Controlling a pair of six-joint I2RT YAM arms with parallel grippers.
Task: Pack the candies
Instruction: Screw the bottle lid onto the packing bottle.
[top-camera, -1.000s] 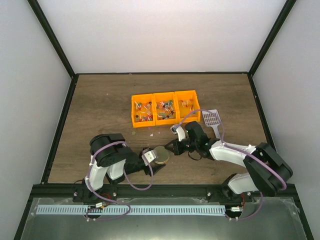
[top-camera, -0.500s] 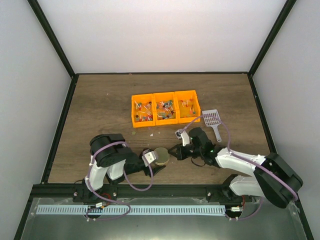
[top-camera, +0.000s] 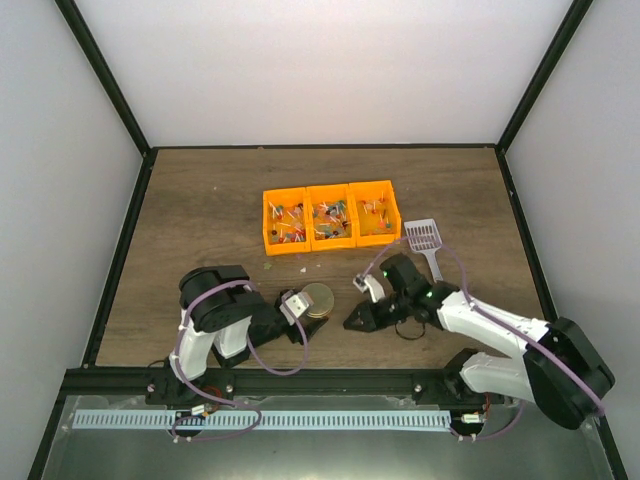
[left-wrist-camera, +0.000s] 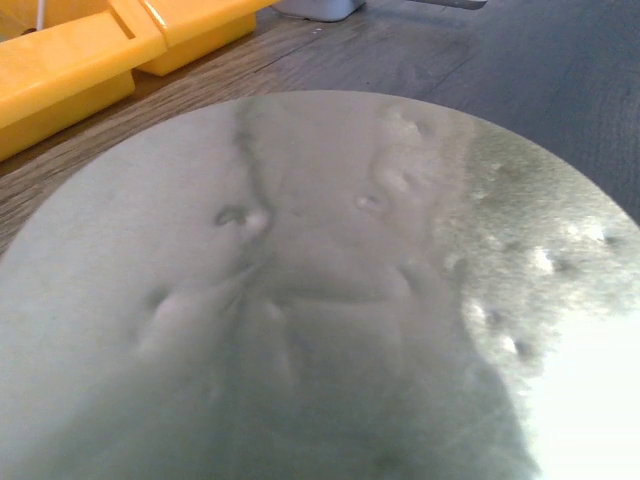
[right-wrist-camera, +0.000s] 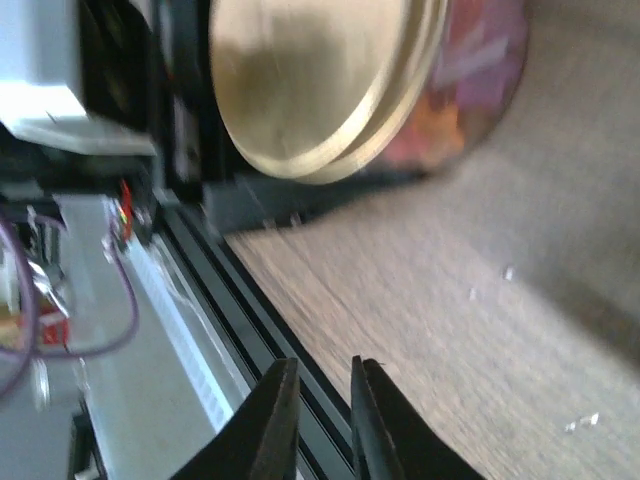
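Observation:
The candies (top-camera: 328, 216) lie in three orange bins (top-camera: 307, 246) at the middle of the table. More candies (right-wrist-camera: 455, 110) show blurred through the wall of a clear jar closed by a round gold lid (right-wrist-camera: 310, 80). My left gripper (top-camera: 305, 310) is shut on that jar (top-camera: 318, 299) and holds it tilted just off the table. The lid (left-wrist-camera: 300, 300) fills the left wrist view and hides the fingers. My right gripper (top-camera: 352, 323) is empty, its jaws a narrow gap apart, to the right of the jar. In its own view (right-wrist-camera: 325, 385) it points at the table's near edge.
A grey slotted scoop (top-camera: 424, 240) lies right of the bins. A few loose scraps (top-camera: 267, 266) lie in front of the left bin. The black front rail (right-wrist-camera: 260, 330) runs close under the right fingers.
My right gripper has drawn back from the gold lid, moving right and toward the near edge. My left gripper has shifted the jar slightly away from the near edge.

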